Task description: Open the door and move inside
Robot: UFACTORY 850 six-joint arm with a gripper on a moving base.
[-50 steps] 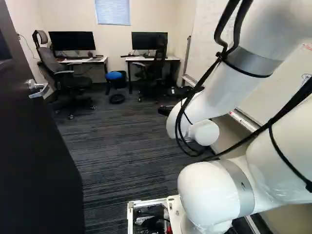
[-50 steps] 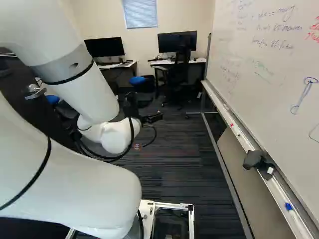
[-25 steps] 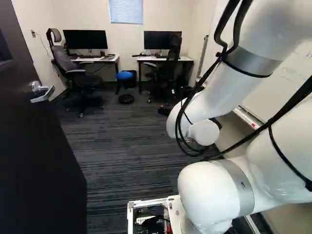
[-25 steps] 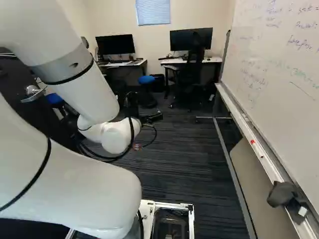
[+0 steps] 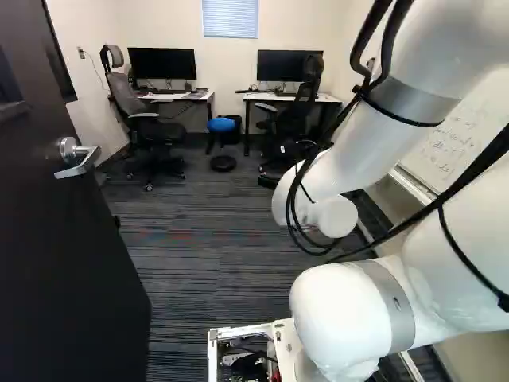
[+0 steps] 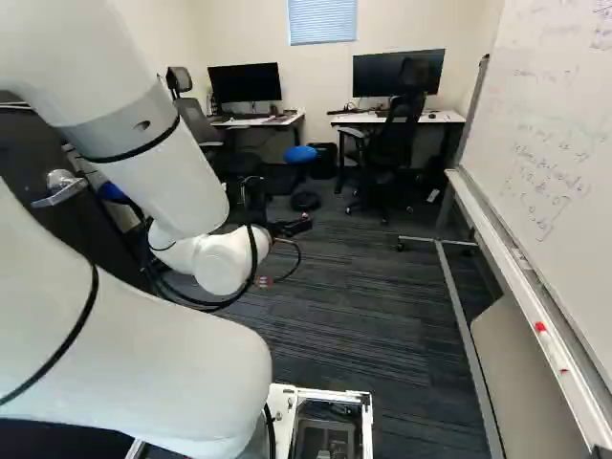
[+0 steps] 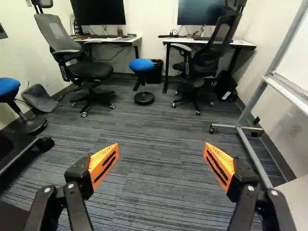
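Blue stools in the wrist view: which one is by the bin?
The farther stool, between the two desks, its seat beside the black bin. The other stool stands nearer, away from both desks.

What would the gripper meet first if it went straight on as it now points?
The gripper seems to point slightly down, so probably the bare carpet ahead; if nearer level, the blue-topped stool or the desk just beside it. Depth is unclear here.

Black door (image 5: 64,263) — striped grey carpet (image 7: 154,163)
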